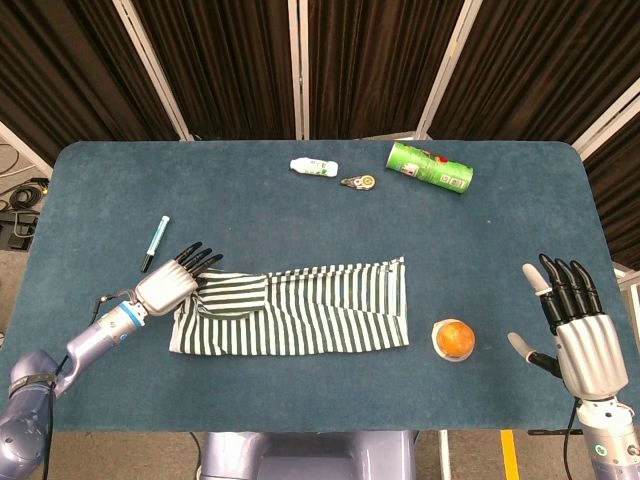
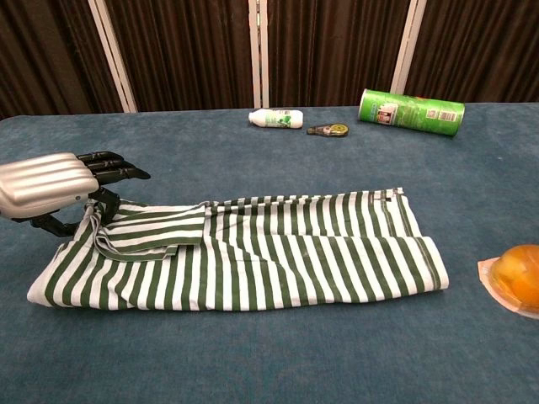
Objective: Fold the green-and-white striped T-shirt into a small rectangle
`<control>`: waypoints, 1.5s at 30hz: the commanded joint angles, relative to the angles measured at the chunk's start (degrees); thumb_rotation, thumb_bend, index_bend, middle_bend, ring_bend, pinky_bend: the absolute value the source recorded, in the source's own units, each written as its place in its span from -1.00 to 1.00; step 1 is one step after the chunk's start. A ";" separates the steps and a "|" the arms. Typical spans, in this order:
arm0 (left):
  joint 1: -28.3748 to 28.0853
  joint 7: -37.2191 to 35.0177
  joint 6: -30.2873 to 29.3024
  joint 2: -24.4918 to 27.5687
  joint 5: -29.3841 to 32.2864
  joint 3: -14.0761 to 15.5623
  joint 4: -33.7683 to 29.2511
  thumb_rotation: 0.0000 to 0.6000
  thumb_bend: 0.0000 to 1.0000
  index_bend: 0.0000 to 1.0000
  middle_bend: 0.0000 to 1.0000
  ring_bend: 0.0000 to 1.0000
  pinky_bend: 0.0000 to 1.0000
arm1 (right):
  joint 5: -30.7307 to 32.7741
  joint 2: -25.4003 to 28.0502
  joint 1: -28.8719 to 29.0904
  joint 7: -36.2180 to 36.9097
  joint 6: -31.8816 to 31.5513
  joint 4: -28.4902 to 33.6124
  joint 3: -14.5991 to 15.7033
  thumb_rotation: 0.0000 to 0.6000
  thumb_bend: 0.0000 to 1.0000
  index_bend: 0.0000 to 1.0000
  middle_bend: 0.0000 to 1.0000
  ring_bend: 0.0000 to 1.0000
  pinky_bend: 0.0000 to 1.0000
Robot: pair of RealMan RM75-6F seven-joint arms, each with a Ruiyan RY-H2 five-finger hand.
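Pinching the shirt's point(image 1: 290, 310) nine-o'clock end, the left hand point(image 1: 170, 285) lifts a fold; the right hand point(image 1: 575, 325) hovers spread at four o'clock.

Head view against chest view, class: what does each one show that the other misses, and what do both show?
Only the head view shows the right hand, open and raised at the table's right edge, and the pen lying beyond the left hand.

Only the chest view shows, side-on, the left hand's thumb tucked under the lifted cloth edge.

Both show the left hand holding the striped T-shirt at its left end, the white bottle, the tape dispenser, the green canister on its side and the orange.
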State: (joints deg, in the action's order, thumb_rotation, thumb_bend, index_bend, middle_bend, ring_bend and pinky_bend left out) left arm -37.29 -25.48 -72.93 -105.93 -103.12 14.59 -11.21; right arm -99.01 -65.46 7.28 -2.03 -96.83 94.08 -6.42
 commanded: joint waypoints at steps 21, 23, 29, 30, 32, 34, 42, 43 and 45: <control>5.92 1.24 -4.12 9.81 -0.99 1.81 -0.24 1.00 0.17 0.75 -1.00 -1.00 -1.00 | -0.60 -0.30 0.06 -0.75 0.24 0.23 0.37 1.00 -0.98 -0.75 -0.98 -1.00 -1.00; 6.55 1.15 -4.11 10.63 -0.88 1.81 -0.32 1.00 0.17 0.75 -1.00 -1.00 -1.00 | -0.63 -0.29 0.06 -0.71 0.24 0.27 0.39 1.00 -0.98 -0.75 -0.98 -1.00 -1.00; 8.90 0.83 -3.97 13.21 -0.30 1.64 -0.26 1.00 0.17 0.75 -1.00 -1.00 -1.00 | -0.67 -0.30 0.12 -0.72 0.38 0.24 0.44 1.00 -0.98 -0.75 -0.98 -1.00 -1.00; 9.24 0.90 -3.93 13.56 -0.22 1.60 -0.16 1.00 0.17 0.75 -1.00 -1.00 -1.00 | -0.70 -0.30 0.11 -0.72 0.39 0.24 0.48 1.00 -0.98 -0.75 -0.98 -1.00 -1.00; 10.12 0.79 -3.58 14.28 0.20 1.34 -0.05 1.00 0.18 0.75 -1.00 -1.00 -1.00 | -0.76 -0.31 0.11 -0.76 0.42 0.26 0.52 1.00 -0.98 -0.75 -0.98 -1.00 -1.00; 10.73 0.78 -3.30 14.70 0.40 1.27 0.12 1.00 0.18 0.75 -1.00 -1.00 -1.00 | -0.79 -0.31 0.11 -0.80 0.40 0.28 0.52 1.00 -0.98 -0.75 -0.98 -1.00 -1.00; 13.31 0.34 -2.52 16.63 1.36 0.64 0.83 1.00 0.18 0.76 -1.00 -1.00 -1.00 | -0.86 -0.45 0.15 -1.28 0.48 0.28 0.54 1.00 -0.98 -0.75 -0.98 -1.00 -1.00; 13.56 0.25 -2.38 16.79 1.46 0.57 0.90 1.00 0.18 0.76 -1.00 -1.00 -1.00 | -0.90 -0.46 0.14 -1.34 0.48 0.28 0.56 1.00 -0.98 -0.75 -0.98 -1.00 -1.00; 13.92 0.17 -2.23 16.99 1.60 0.44 1.00 1.00 0.18 0.77 -1.00 -1.00 -1.00 | -0.95 -0.51 0.16 -1.41 0.53 0.30 0.60 1.00 -0.98 -0.75 -0.98 -1.00 -1.00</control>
State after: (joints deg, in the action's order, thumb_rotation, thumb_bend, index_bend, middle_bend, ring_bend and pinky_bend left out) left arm -23.44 -25.27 -75.21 -88.99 -101.57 15.09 -10.26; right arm -99.95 -65.96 7.43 -3.45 -96.30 94.37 -5.82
